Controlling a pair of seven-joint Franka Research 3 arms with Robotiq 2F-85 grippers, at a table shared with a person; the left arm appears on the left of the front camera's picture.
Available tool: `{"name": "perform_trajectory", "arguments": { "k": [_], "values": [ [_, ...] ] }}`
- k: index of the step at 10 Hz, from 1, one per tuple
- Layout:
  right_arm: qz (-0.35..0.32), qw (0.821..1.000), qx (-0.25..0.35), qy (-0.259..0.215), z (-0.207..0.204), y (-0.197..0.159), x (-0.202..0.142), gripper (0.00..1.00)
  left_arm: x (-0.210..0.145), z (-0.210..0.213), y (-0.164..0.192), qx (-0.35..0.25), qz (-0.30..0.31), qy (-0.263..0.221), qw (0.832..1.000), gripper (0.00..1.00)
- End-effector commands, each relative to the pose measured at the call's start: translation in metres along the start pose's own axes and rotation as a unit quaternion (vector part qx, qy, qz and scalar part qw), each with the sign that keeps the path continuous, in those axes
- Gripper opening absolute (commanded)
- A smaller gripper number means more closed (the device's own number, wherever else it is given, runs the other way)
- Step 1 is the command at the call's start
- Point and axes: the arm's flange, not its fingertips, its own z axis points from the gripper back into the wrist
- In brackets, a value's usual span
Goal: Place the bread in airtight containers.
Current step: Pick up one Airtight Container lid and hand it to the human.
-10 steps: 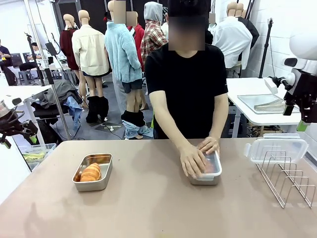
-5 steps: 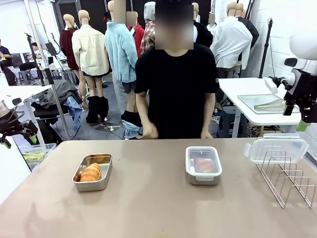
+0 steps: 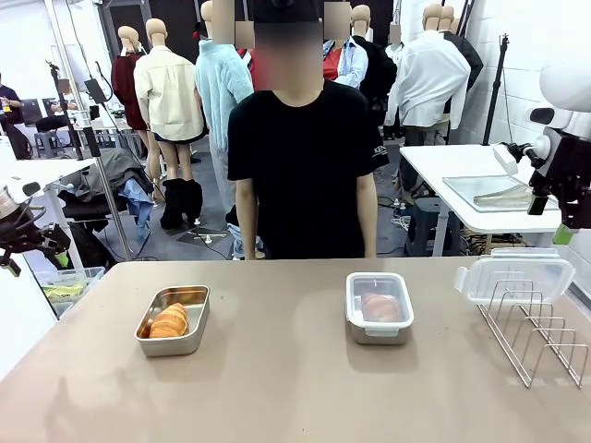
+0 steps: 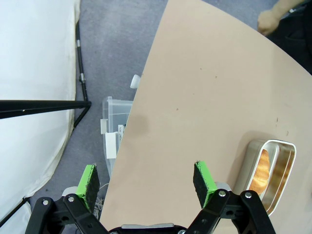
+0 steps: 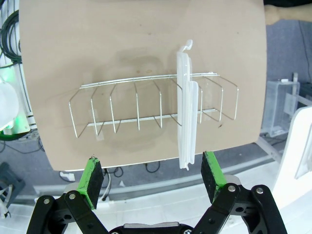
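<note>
- Left gripper [image 4: 146, 182]: jaws apart, empty, above table edge.
- Right gripper [image 5: 152, 179]: jaws apart, empty, above rack [image 5: 146, 109].
- Open container [image 3: 174, 320] holds bread [image 3: 170, 321].
- Lidded container [image 3: 379, 307] closed.

Table [image 3: 277, 388]: open container [image 3: 173, 321] with bread [image 3: 170, 321] toward the left edge; lidded container [image 3: 379, 308] with bread right of centre. Rack [image 3: 536, 332] at the right edge, spare lid [image 3: 515, 277] in its far slot.

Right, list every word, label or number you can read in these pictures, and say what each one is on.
None can be read.
White label on the clear plastic bin beside the table: print too small and blurred.
Small mark on the person's black sleeve: too small to read.
</note>
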Motion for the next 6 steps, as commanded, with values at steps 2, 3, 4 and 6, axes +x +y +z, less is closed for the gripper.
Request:
{"name": "perform_trajectory", "arguments": {
  "k": [2,3,4,6],
  "values": [
    [-0.007,1.0,0.001,0.007,0.0014,0.0004,0.0035,1.0,-0.0001,0.0008,0.0018,0.001,0.001,-0.001,1.0,1.0],
    [-0.007,1.0,0.001,0.007,0.0014,0.0004,0.0035,1.0,-0.0001,0.0008,0.0018,0.001,0.001,-0.001,1.0,1.0],
    [-0.007,1.0,0.001,0.007,0.0014,0.0004,0.0035,1.0,-0.0001,0.0008,0.0018,0.001,0.001,-0.001,1.0,1.0],
    [-0.007,1.0,0.001,0.007,0.0014,0.0004,0.0035,1.0,-0.0001,0.0008,0.0018,0.001,0.001,-0.001,1.0,1.0]
  ]
}}
